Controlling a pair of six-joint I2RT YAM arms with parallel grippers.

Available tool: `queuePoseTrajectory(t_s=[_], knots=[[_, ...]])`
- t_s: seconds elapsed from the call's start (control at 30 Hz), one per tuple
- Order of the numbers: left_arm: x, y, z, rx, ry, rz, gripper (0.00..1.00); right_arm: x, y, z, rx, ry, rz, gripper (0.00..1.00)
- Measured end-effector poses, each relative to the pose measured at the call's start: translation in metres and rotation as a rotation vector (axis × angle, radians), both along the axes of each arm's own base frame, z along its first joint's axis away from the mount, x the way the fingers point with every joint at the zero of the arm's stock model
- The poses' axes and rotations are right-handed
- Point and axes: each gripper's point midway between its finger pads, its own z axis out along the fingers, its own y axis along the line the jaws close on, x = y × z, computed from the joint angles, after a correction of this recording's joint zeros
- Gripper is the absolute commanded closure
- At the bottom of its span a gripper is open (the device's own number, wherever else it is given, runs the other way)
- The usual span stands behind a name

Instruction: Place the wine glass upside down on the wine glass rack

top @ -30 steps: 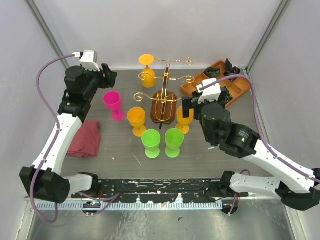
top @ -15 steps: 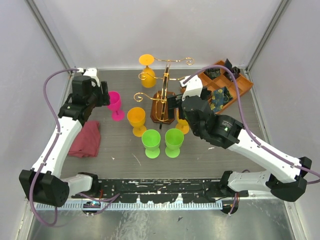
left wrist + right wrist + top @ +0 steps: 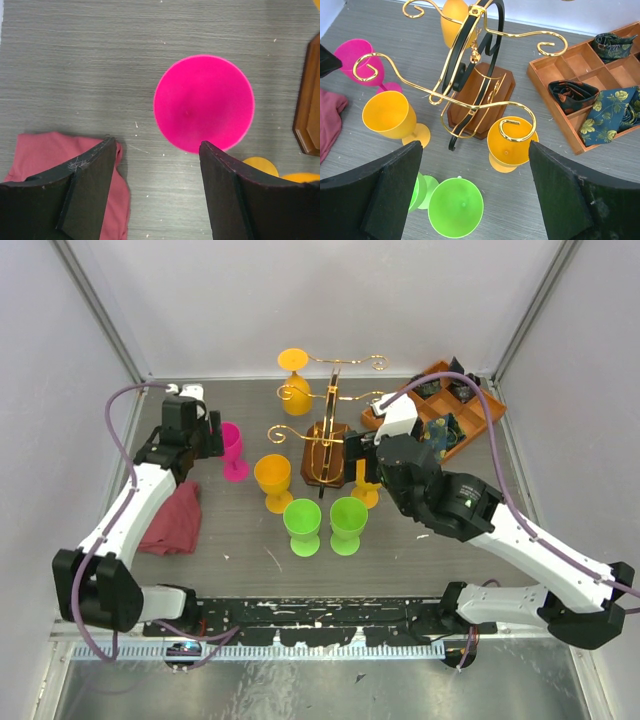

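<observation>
Pink plastic fills the middle of the left wrist view: the pink glass (image 3: 203,102) stands upright on the table (image 3: 75,60), seen straight down into its bowl. It is just ahead of the left gripper (image 3: 157,145). The fingers (image 3: 90,185) are spread with nothing between them. One tip overlaps the rim in view, but I cannot tell whether it touches. From above, the left arm rises from its base along the left side and slants toward the far end past the cloth (image 3: 170,518). Its wrist is tipped down over the glass.

The right arm runs from its base at the near right in one long slant up and to the left. Its wrist is bent toward the rack (image 3: 325,440), and the right gripper (image 3: 360,455) is just beside the rack's wooden base. Its fingers (image 3: 385,195) are wide apart and grasp nothing. Below them an orange glass (image 3: 512,142) stands upright close against the base.

The rack stands mid-table, toward the far side. A hung glass (image 3: 293,375), also orange, is upside down on a far arm. A third orange glass (image 3: 273,480) and two green glasses (image 3: 302,525) stand upright nearer the arms. The tray (image 3: 470,425) lies at the far right.
</observation>
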Motion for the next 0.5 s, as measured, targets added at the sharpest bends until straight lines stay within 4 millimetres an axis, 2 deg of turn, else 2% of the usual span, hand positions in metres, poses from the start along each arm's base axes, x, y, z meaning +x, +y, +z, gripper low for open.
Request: queuePoseTrajectory(t_s=[0.17, 0.3, 0.5], knots=[[0.014, 0.0, -0.025, 0.014, 0.051, 0.011, 0.29, -0.003, -0.004, -0.001, -0.007, 0.005, 0.001, 0.08], [0.026, 0.003, -0.034, 0.021, 0.068, 0.028, 0.55, -0.004, -0.008, 0.0, -0.009, 0.004, -0.002, 0.09], [0.034, 0.004, -0.034, 0.017, 0.06, 0.04, 0.96, -0.005, -0.012, 0.002, -0.011, -0.002, -0.012, 0.11]])
